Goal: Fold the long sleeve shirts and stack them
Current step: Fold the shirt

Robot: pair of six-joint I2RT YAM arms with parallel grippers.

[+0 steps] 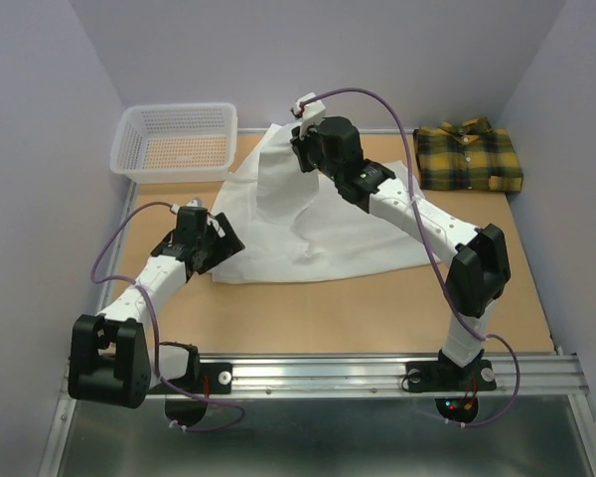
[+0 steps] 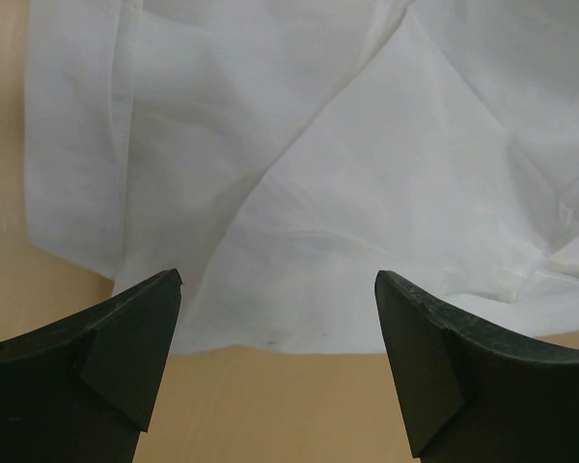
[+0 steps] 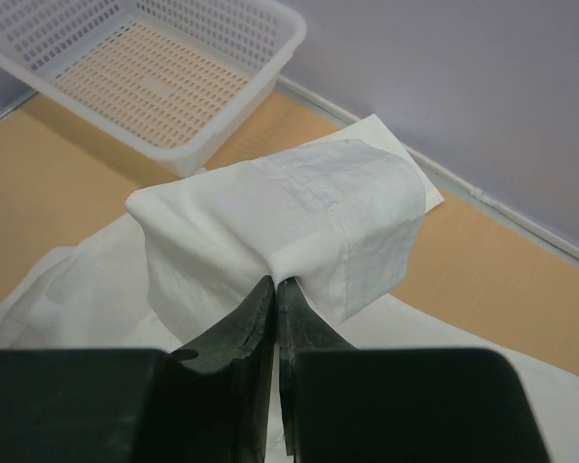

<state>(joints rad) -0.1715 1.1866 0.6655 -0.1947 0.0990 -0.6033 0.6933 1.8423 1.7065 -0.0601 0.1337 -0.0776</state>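
Observation:
The white long sleeve shirt (image 1: 318, 224) lies spread and creased over the middle of the table. My right gripper (image 1: 300, 149) is shut on a bunched part of it (image 3: 280, 227), held raised above the rest of the cloth near the back. My left gripper (image 1: 222, 238) stands open at the shirt's near left hem, with bare table and the cloth edge (image 2: 299, 328) between its fingertips and nothing held. The yellow-and-dark-green plaid shirt (image 1: 470, 156) lies folded at the back right corner.
A white plastic mesh basket (image 1: 176, 141) stands at the back left, also in the right wrist view as the basket (image 3: 164, 72) just beyond the raised cloth. Lavender walls enclose the table on three sides. A metal rail (image 1: 377, 373) runs along the near edge.

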